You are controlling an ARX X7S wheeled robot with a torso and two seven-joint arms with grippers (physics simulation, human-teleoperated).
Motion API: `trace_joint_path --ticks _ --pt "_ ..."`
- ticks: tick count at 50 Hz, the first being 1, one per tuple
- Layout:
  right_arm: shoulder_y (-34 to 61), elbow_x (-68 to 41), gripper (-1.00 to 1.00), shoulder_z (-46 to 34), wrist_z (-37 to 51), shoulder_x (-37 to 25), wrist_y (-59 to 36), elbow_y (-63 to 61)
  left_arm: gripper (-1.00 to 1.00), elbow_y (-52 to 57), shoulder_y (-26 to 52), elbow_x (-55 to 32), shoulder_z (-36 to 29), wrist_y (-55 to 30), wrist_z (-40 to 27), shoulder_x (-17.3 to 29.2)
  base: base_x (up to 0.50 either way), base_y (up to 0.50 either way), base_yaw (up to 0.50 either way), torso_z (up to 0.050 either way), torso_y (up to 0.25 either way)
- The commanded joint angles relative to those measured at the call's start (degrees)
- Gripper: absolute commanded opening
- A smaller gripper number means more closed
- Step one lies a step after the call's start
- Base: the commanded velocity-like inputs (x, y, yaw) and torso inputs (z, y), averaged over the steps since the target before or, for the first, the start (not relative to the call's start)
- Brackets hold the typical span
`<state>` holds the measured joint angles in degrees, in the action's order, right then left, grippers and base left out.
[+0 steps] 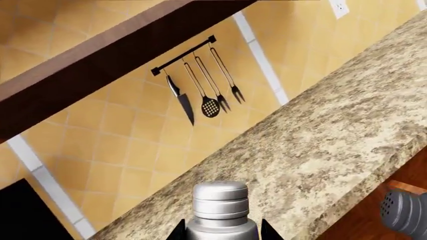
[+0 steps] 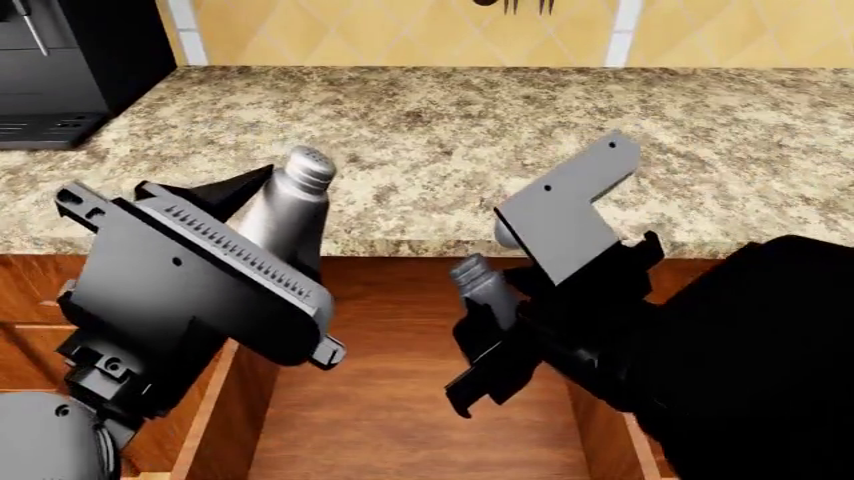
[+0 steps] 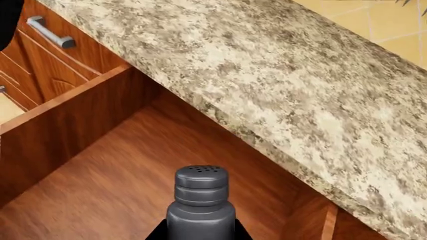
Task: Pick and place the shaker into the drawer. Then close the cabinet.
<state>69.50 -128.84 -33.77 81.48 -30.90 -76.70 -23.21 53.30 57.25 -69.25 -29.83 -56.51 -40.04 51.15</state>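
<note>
Shaker (image 3: 200, 207) sits clamped in your right gripper (image 2: 487, 335), hanging over the open drawer (image 2: 387, 400), cap tilted up and far-left, long axis leaning toward the granite counter (image 2: 534, 140). Your left gripper (image 2: 260, 215) is closed on a second, lighter shaker (image 2: 287, 210) over the drawer's left side, cap pointing up and right. Judgement: lower the right hand and release; the drawer floor lies directly beneath.

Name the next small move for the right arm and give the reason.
Probably lower the right tool a little and let go: it holds the dark shaker tilted over the open drawer, past the counter edge, with bare wood below.
</note>
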Motion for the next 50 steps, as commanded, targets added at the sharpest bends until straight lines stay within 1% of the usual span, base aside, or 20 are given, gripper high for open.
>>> trace_joint_path --ticks 1,5,12,20,29,41,50 --pt "-2.36 4.84 -1.00 -3.68 -4.70 1.49 -2.43 6.06 -1.00 -0.81 3.21 -0.17 -2.70 -3.75 0.44 -0.20 0.00 0.00 0.00 0.000 0.000" --pt "-3.99 8.24 -1.00 -3.72 -7.19 2.35 -3.62 8.01 -1.00 -0.89 2.92 0.60 -2.99 -3.44 0.66 -0.28 0.00 0.00 0.00 0.000 0.000" --pt "-7.45 16.19 -1.00 -2.95 -14.01 3.90 -5.84 11.63 -1.00 -1.10 2.47 1.80 -3.70 -3.07 1.27 -0.56 0.00 0.00 0.00 0.000 0.000" --pt "-11.91 28.70 -1.00 -2.30 -25.19 4.76 -6.44 13.26 -1.00 -1.40 1.83 3.06 -4.54 -2.56 1.74 -1.10 0.00 0.00 0.00 0.000 0.001" --pt "-13.36 40.25 -1.00 -5.33 -36.64 5.14 -4.25 16.36 -1.00 -1.62 1.08 4.63 -5.57 -2.05 2.29 -1.46 0.00 0.00 0.00 0.001 0.000" --pt "-15.30 49.32 -1.00 -10.86 -45.98 5.64 -0.34 20.39 -1.00 -1.99 0.68 5.67 -6.18 -1.48 2.97 -1.33 0.00 0.00 0.00 0.000 0.000" --pt "-16.52 52.41 -1.00 -12.89 -49.26 5.53 2.08 22.07 -1.00 -2.06 0.65 5.96 -6.60 -1.37 3.17 -1.38 0.00 0.00 0.00 0.000 0.000"
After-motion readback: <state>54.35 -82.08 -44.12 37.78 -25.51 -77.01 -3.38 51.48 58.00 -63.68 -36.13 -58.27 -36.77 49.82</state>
